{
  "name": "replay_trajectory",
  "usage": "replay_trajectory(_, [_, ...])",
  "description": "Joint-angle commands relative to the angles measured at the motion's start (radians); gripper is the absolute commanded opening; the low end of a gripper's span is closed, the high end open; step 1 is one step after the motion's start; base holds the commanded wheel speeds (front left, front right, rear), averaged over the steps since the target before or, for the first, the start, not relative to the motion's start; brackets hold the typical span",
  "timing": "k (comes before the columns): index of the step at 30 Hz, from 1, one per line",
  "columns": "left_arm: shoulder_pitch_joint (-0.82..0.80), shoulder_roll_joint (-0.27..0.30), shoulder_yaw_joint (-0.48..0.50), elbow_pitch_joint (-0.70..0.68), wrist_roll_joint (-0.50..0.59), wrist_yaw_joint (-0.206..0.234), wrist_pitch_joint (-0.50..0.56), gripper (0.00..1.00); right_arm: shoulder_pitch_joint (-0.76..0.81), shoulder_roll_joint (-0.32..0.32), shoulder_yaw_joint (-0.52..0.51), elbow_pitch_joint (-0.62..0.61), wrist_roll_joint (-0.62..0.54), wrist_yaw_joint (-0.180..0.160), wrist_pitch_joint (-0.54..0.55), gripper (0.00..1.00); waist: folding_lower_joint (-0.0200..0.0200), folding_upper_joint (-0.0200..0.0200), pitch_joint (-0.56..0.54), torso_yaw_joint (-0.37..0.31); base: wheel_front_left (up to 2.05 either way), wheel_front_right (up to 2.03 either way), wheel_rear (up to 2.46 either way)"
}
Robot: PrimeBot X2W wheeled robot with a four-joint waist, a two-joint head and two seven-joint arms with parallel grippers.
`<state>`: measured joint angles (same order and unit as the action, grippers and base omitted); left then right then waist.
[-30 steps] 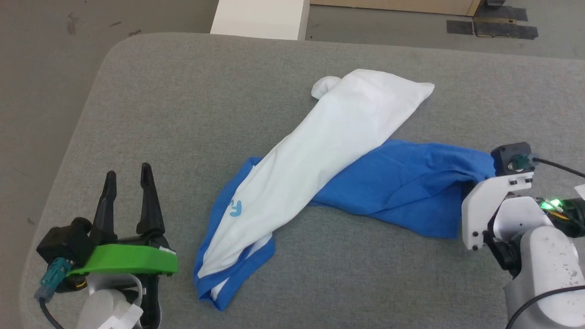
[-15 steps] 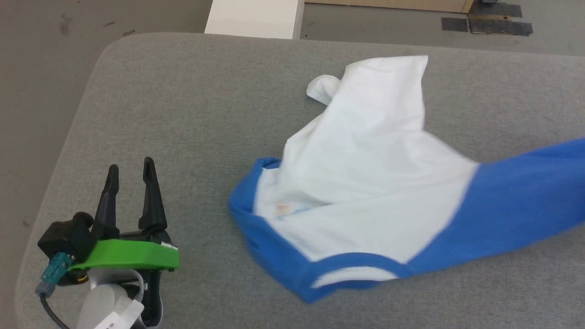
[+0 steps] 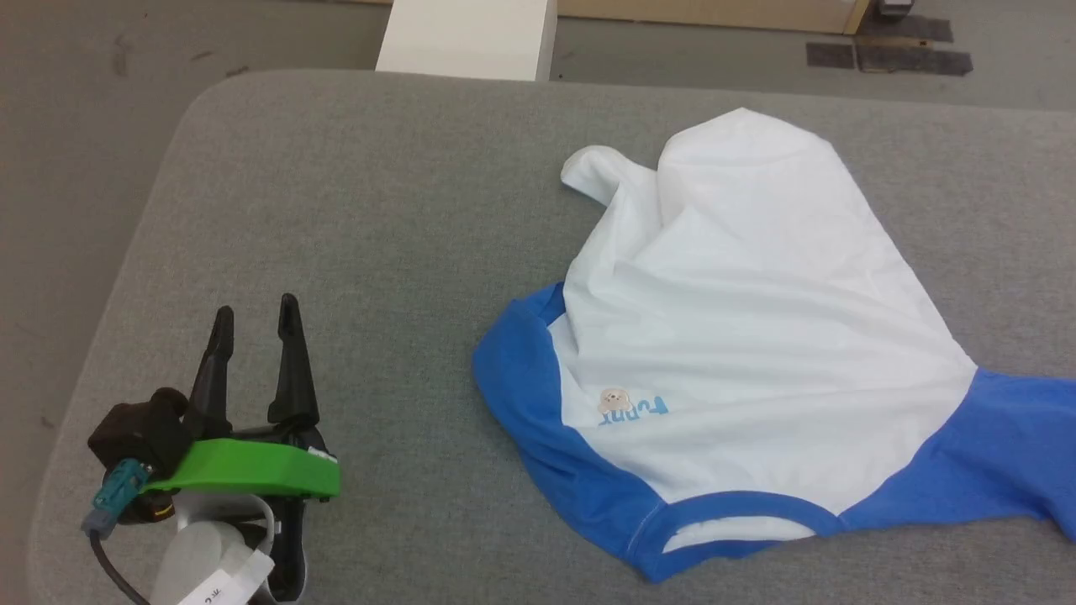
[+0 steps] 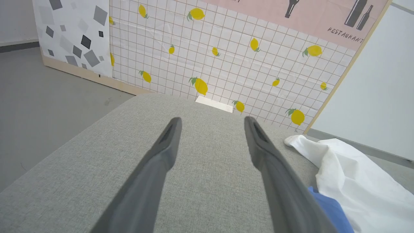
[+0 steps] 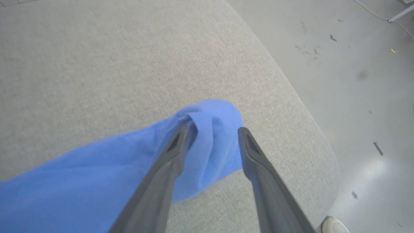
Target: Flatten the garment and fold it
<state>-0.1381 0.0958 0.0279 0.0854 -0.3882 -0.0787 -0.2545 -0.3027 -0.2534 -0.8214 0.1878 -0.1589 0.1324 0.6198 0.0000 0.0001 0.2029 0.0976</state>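
The garment (image 3: 756, 294) lies partly spread on the grey table (image 3: 378, 210), its white body rumpled. The bear logo (image 3: 618, 402) faces up and the blue neckband (image 3: 740, 512) is toward me. One blue sleeve (image 3: 1009, 445) runs off the right edge of the head view. In the right wrist view my right gripper (image 5: 213, 128) stands open, its fingers straddling the bunched end of that blue sleeve (image 5: 97, 174) on the table. My left gripper (image 3: 256, 308) rests open and empty at the lower left, well left of the shirt. The left wrist view shows the left gripper (image 4: 212, 120) beside the garment (image 4: 349, 174).
A white block (image 3: 466, 38) stands beyond the table's far edge. The table's rounded right corner (image 5: 323, 152) is close to the sleeve end, with grey floor (image 5: 355, 64) beyond. A lemon-patterned wall panel (image 4: 226, 58) stands behind the table.
The shirt was swept to the right and opened out from a narrow twisted strip, logo now facing up. My right arm left the head view, and the sleeve now lies loose between its fingers. The left gripper stayed put.
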Motion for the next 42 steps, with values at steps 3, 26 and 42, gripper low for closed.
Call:
replay_trajectory(3, [0.006, 0.006, -0.004, 0.006, 0.007, 0.002, 0.011, 1.0, 0.019, 0.033, 0.075, -0.085, 0.061, -0.002, -0.082, 1.0, 0.0, -0.0001, -0.046, -0.02, 0.0, 0.0, 0.0])
replay_trajectory(26, [-0.335, 0.011, -0.326, 0.312, 0.028, 0.04, 0.843, 1.0, 0.203, 0.203, 0.323, -0.215, 0.273, -0.002, -0.299, 1.0, 0.0, -0.0001, -0.034, -0.085, 0.0, 0.0, 0.0])
replay_trajectory(42, [-0.389, 0.005, -0.299, 0.441, 0.015, 0.109, 0.779, 0.0, 0.193, 0.203, 0.346, -0.154, 0.258, -0.002, -0.346, 1.0, 0.0, -0.0001, -0.001, -0.105, 0.0, 0.0, 0.0])
